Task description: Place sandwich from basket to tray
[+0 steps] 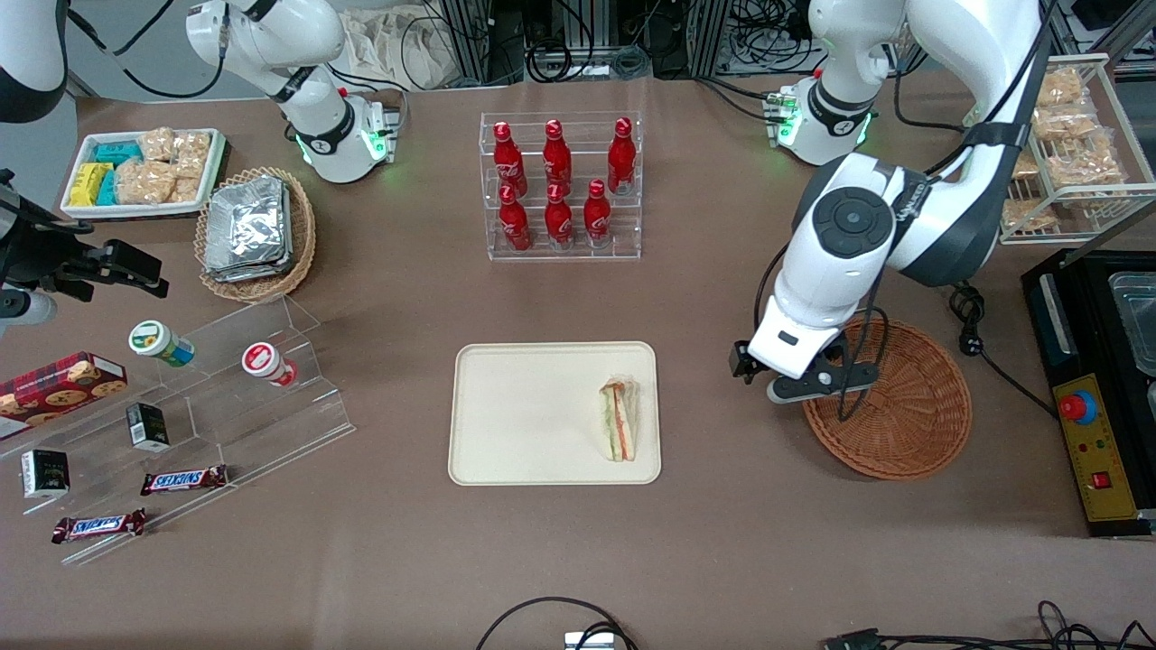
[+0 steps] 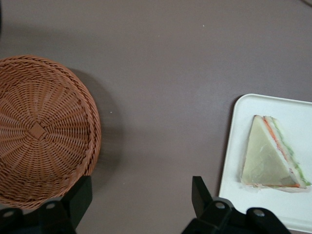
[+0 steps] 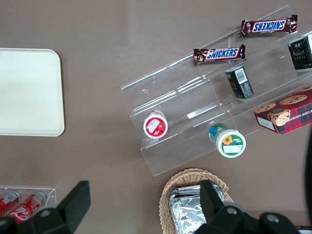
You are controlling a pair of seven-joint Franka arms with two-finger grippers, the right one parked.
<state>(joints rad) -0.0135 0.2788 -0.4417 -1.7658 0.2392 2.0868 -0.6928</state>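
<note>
The sandwich [image 1: 619, 420], a clear-wrapped white-bread wedge with orange and green layers, lies on the cream tray [image 1: 524, 415] near the edge closest to the basket; it also shows in the left wrist view [image 2: 273, 156] on the tray [image 2: 292, 204]. The reddish-brown wicker basket [image 1: 912, 406] is empty; it also shows in the left wrist view [image 2: 41, 131]. My left gripper [image 1: 795, 384] hangs above the table between tray and basket, at the basket's rim. It is open and empty, its fingers [image 2: 200, 192] wide apart over bare table.
A clear rack of red bottles [image 1: 560, 185] stands farther from the camera than the tray. A tan basket of foil packs [image 1: 253, 230], a white snack tray [image 1: 144, 171] and an acrylic step shelf [image 1: 190, 406] lie toward the parked arm's end. A black control box [image 1: 1093, 424] sits beside the basket.
</note>
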